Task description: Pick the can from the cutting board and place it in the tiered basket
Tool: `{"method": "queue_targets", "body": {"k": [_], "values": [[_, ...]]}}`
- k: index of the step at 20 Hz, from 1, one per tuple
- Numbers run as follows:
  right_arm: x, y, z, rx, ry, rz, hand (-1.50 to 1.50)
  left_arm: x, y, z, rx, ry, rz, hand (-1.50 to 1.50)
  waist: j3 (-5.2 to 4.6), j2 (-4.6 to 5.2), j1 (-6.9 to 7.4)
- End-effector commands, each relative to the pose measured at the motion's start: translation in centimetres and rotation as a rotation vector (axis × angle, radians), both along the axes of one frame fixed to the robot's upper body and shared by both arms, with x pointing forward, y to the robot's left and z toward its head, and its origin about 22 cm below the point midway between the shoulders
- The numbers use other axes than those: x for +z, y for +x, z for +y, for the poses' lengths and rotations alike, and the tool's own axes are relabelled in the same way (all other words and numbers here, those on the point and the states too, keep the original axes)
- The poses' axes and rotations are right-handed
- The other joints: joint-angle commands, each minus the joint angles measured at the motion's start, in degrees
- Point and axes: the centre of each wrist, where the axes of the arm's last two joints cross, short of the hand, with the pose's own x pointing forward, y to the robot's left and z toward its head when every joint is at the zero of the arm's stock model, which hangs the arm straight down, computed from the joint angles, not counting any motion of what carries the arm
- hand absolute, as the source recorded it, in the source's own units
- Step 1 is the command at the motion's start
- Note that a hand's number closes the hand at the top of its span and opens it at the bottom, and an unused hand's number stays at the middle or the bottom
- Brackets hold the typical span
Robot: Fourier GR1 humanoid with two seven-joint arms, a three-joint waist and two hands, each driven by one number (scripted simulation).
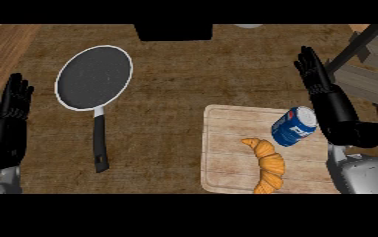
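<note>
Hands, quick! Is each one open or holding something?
Left hand: open, holding nothing.
Right hand: open, holding nothing.

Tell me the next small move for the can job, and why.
Probably bring the right hand in toward the blue soda can, fingers open. The can sits untouched on the pale wooden cutting board, next to the golden croissant; the right hand is open and apart from it, nearer than the left hand at the left edge.
</note>
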Motion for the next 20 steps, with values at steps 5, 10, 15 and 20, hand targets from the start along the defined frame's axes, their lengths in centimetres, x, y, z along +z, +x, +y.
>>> {"method": "queue_targets", "body": {"k": [5, 10, 15, 20], "values": [[4.7, -0.1, 4.8, -0.018, 0.231, -0.104, 1.5, -0.5, 0.2, -1.6, -0.182, -0.101, 0.234, 0.0, -1.13, 0.94, 0.21], [-3.1, -1.2, -0.9, -0.703, 0.203, 0.253, -1.5, -1.5, -0.1, -3.6, -0.211, -0.182, 0.309, 0.0, -1.25, 1.06, -2.43], [1.6, -2.5, 1.3, -0.76, 0.013, 0.116, -1.5, -1.1, 0.5, -5.0, -0.246, -0.18, 0.34, 0.0, -1.24, 0.87, -0.39], [3.6, -2.8, -1.5, -0.753, -0.406, 0.27, -1.5, -0.3, 0.8, -5.0, -0.251, -0.206, 0.333, 0.0, -1.54, 0.82, -0.93]]}}
